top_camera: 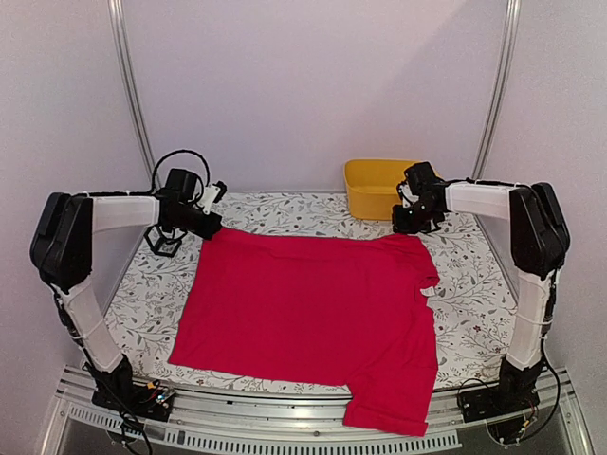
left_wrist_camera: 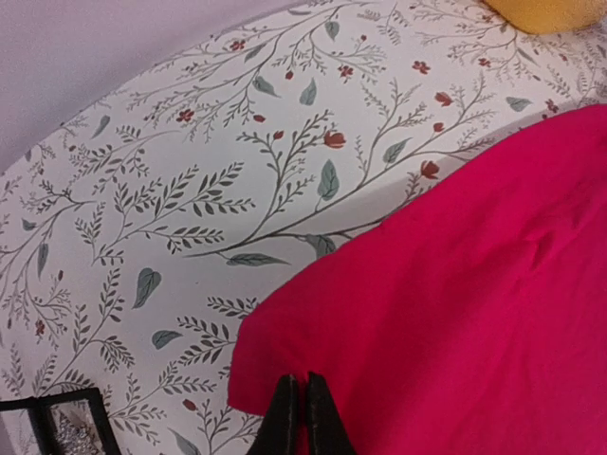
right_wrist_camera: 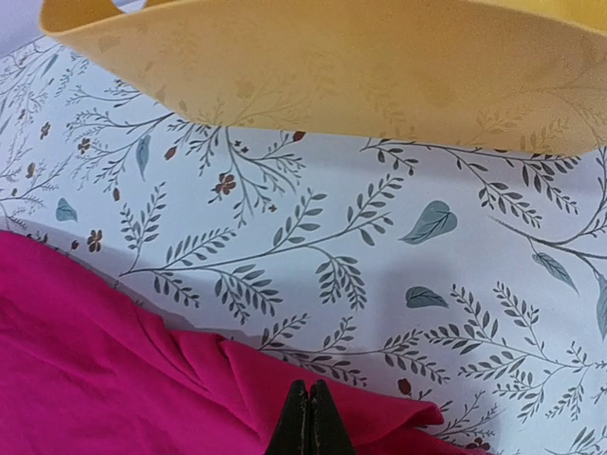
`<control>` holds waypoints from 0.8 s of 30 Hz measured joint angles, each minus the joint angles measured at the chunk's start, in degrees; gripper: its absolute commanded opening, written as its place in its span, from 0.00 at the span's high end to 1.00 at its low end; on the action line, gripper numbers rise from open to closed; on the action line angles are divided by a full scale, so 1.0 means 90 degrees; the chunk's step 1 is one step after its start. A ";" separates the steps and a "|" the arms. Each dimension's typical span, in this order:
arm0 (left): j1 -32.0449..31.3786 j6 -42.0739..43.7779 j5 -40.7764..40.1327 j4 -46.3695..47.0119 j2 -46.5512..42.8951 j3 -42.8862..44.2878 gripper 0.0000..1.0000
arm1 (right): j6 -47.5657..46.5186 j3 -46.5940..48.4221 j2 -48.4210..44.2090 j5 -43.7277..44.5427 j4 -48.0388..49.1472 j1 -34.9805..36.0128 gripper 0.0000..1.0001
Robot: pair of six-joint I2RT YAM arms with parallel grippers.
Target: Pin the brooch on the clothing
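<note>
Red-pink shirt [top_camera: 303,303] lies on the counter [top_camera: 474,296] with its far edge held up. We see the left tool [left_wrist_camera: 303,381] pinched shut on its far-left corner, the right tool [right_wrist_camera: 309,387] pinched on a fold at its far-right corner. The brooch [left_wrist_camera: 71,434] sits in a black frame [left_wrist_camera: 101,422] just left of the shirt.

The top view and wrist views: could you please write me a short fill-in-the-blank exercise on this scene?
1. The bin beyond the right gripper is ___.
2. The left gripper and right gripper have jaws ___ on the T-shirt's far edge.
3. The left gripper holds the T-shirt's far ___ corner.
Missing words: yellow; shut; left.
</note>
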 measured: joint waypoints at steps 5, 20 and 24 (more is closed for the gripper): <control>-0.0571 0.0500 -0.0267 0.0367 -0.1248 -0.0942 1.00 | 0.0012 -0.1256 -0.1090 -0.0015 0.0338 0.0369 1.00; -0.3007 0.1392 0.0138 -0.1506 -0.1331 -0.1960 0.54 | 0.0641 -0.4063 -0.2443 -0.0393 0.0974 0.1634 0.63; -0.3011 0.1443 0.0556 -0.1892 -0.1321 -0.1865 0.54 | 0.0668 -0.4133 -0.2960 -0.0308 0.0877 0.1605 0.61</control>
